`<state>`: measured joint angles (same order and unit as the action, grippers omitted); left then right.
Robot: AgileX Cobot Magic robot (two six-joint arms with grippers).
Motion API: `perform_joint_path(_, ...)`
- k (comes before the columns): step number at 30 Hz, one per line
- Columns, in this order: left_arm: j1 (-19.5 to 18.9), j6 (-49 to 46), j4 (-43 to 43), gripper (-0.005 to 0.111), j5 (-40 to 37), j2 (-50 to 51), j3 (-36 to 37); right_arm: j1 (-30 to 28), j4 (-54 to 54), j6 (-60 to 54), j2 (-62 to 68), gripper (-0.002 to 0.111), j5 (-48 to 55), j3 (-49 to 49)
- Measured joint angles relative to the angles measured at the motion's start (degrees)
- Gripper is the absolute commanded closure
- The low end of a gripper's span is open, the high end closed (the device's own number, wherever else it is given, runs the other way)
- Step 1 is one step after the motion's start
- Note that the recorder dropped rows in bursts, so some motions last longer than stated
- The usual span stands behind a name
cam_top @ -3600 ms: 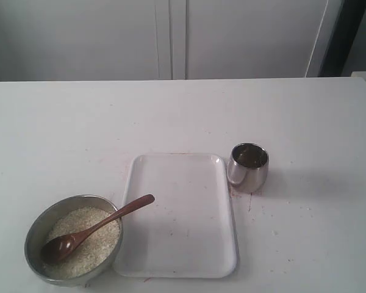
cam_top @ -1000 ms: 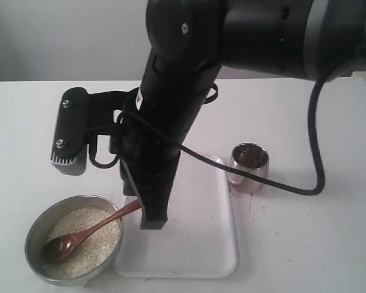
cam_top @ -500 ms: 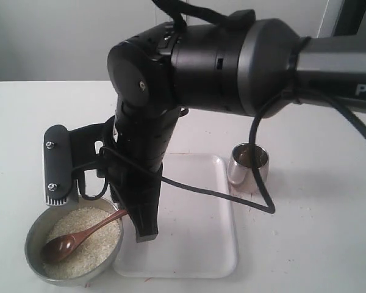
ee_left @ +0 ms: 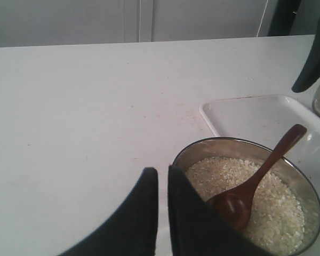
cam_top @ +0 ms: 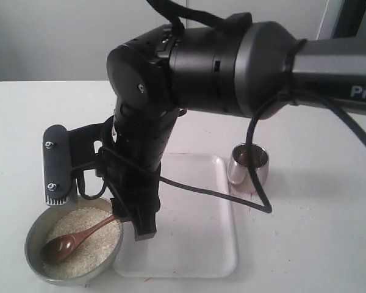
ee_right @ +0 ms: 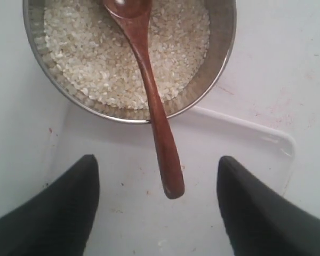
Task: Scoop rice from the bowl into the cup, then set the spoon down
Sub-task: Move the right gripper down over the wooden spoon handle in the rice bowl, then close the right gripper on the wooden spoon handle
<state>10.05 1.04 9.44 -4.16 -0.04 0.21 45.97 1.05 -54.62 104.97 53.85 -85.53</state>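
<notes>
Poised low over the white tray point(cam_top: 195, 244), with the right tool point(ee_right: 156, 160) spread wide on either side of the free end of the spoon point(ee_right: 149, 80) and clasping nothing yet. Held near the bowl point(ee_right: 224, 53), with the left tool point(ee_left: 161, 176) pinched almost together and empty. Likely risk from here: closing off-centre on so slim a handle, levering the spoon's head up and flicking rice point(ee_right: 85, 64) over the rim onto the bench point(cam_top: 305, 244), or nudging the bowl itself. Slim, dark reddish-brown wood, head down in the heaped white grains, handle propped on the steel rim and jutting out above the tray. Well apart, just beyond the tray's far side, the small shiny cup point(cam_top: 250, 165).
</notes>
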Motion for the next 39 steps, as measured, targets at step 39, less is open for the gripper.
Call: perform_joint_path(39,0.00,0.00,0.00,0.092,0.00,0.00,0.00,0.00,-11.74,2.03,10.53,0.051,-4.88,0.00)
